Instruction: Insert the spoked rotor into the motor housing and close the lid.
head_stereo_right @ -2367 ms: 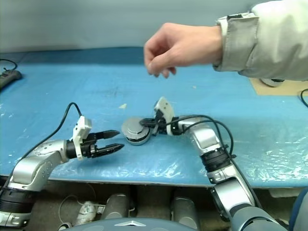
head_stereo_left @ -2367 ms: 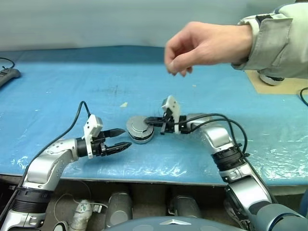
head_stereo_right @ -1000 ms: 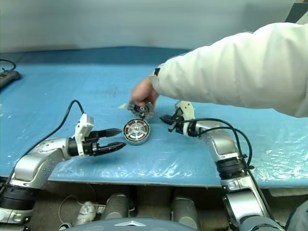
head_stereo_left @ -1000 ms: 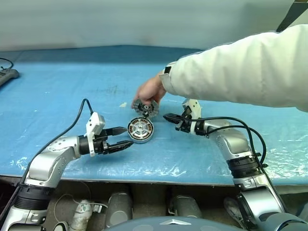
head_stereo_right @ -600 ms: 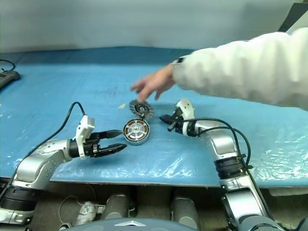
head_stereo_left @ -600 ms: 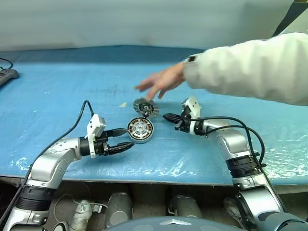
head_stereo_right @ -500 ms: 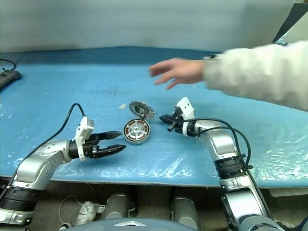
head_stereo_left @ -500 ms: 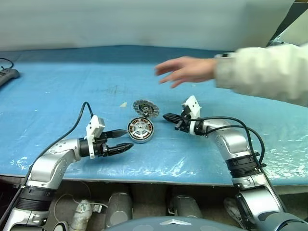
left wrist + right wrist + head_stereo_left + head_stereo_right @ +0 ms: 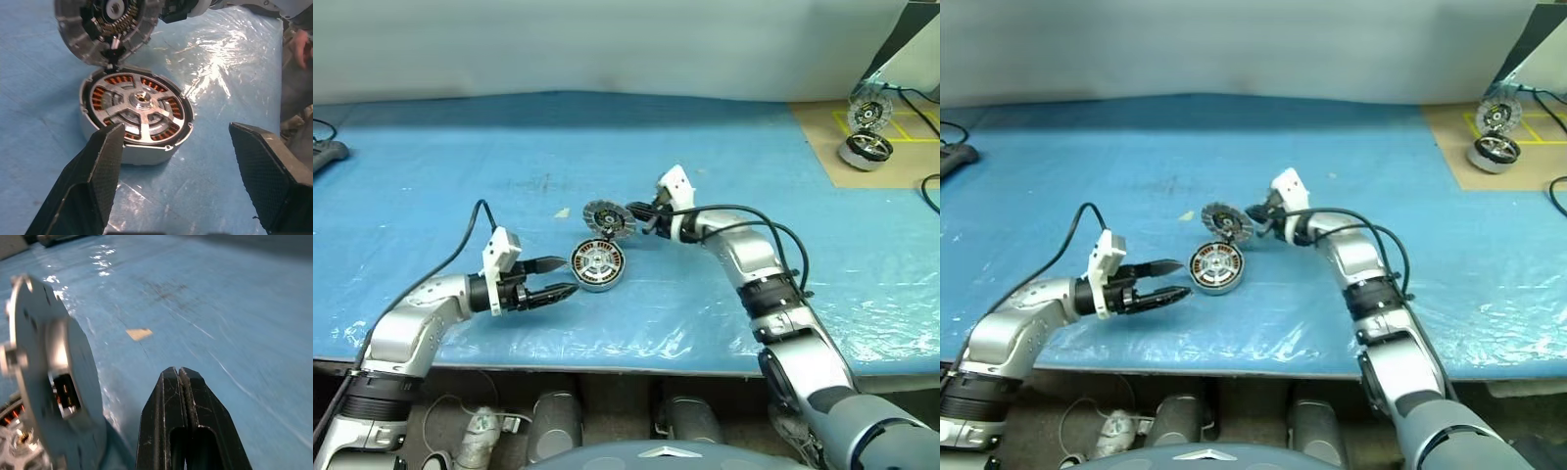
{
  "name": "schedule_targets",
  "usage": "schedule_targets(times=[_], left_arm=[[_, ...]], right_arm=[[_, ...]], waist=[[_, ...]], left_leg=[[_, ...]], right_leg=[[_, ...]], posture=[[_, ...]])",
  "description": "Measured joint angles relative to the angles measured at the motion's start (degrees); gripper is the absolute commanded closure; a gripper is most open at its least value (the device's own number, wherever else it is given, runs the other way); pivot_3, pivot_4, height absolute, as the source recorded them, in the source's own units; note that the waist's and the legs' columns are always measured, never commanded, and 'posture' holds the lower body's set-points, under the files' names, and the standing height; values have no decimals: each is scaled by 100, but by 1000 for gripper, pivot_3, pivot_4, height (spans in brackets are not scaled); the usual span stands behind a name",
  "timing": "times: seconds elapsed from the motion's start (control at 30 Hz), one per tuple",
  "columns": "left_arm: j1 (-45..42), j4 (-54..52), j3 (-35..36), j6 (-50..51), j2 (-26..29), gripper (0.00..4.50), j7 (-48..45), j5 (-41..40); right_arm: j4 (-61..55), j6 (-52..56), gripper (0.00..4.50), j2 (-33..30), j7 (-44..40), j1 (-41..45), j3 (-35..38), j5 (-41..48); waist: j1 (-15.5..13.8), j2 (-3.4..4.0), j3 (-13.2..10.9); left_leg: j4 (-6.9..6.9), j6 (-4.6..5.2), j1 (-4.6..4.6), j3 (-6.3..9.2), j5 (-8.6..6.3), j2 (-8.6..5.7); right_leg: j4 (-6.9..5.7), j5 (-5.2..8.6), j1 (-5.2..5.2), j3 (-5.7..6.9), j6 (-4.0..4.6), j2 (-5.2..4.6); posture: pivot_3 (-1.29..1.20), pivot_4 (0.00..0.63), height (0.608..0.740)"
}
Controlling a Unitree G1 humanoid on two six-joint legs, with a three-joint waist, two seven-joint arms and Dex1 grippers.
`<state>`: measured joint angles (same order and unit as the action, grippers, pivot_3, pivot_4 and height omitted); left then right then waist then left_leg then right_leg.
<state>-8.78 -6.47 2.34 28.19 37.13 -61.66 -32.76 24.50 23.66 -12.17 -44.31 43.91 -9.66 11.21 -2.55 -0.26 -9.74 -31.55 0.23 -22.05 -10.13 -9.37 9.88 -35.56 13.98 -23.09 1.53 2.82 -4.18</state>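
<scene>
The motor housing (image 9: 598, 265) sits on the blue table cover with its copper windings showing. The spoked rotor (image 9: 140, 104) lies inside it, silver spokes over the windings. The lid (image 9: 608, 219) stands tilted open on the housing's far rim, ribbed face toward me. My left gripper (image 9: 563, 277) is open just left of the housing, its fingers (image 9: 100, 166) apart and level with it, holding nothing. My right gripper (image 9: 630, 209) is shut and empty, its tip close beside the lid's right edge (image 9: 46, 357); whether it touches is unclear.
A second motor (image 9: 866, 149) with its lid up stands on a brown board (image 9: 822, 147) at the far right. A dark power strip (image 9: 327, 153) lies at the left edge. The blue cover (image 9: 460, 186) is crinkled near the table's front edge.
The person's arm and hand have pulled away to the right and left the view. My right gripper has moved forward and left, up to the open lid. The left gripper has stayed put.
</scene>
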Motion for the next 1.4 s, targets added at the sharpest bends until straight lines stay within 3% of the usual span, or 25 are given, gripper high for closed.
schedule_targets(times=[0.23, 0.43, 0.63, 1.0, 1.1, 1.2, 1.4], left_arm=[[-6, -47, 57, 125, 8, 835, 73, -49], [442, -63, 101, -103, -48, 835, 42, -26], [415, 177, 97, -328, -126, 835, -34, 39], [435, 954, -9, -1021, -265, 835, -422, 297], [450, 1176, -10, -1178, -273, 835, -517, 361], [427, 1215, -10, -1271, -305, 835, -558, 383], [406, 1066, -12, -1172, -339, 835, -533, 378]], right_arm=[[-410, 342, 4486, 187, -1040, 219, -238, 275], [-806, 445, 4486, -70, -1426, -181, -656, 164], [-652, -26, 4486, -93, -1256, -346, -1130, -379], [-860, -114, 4486, 4, -1109, -610, -1045, -317], [-1066, 205, 3654, -66, -1121, -640, -772, -92], [-1360, 370, 2517, -20, -978, -606, -453, 99], [-1848, 408, 328, -171, -956, -932, -719, 19]], waist=[[-19, 0, 0], [-17, -1, 0], [-13, -1, -1], [-7, -2, 1], [-27, -5, -1], [-36, -5, -1], [-34, -5, -1]], left_leg=[[-1, 2, -5, 1, -1, 1], [-3, 1, -2, 1, -1, 3], [-8, 1, 7, 1, -2, 3], [-5, 6, 12, 1, -5, 2], [-9, 6, 7, 1, -5, 3], [-8, 6, 8, 1, -5, 4], [0, 5, 7, 1, -5, 3]], right_leg=[[2, 0, 0, 5, 0, 0], [3, 0, 3, 4, 0, 0], [-4, 0, 7, 1, 0, 0], [-2, 0, 13, -1, 0, 0], [-3, -1, 10, -1, -1, 0], [-3, 0, 10, -1, -1, 0], [3, 0, 7, 0, 0, 0]], posture=[[0, 150, 740], [0, 150, 740], [0, 150, 740], [0, 150, 740], [0, 150, 740], [0, 150, 740], [0, 150, 740]])
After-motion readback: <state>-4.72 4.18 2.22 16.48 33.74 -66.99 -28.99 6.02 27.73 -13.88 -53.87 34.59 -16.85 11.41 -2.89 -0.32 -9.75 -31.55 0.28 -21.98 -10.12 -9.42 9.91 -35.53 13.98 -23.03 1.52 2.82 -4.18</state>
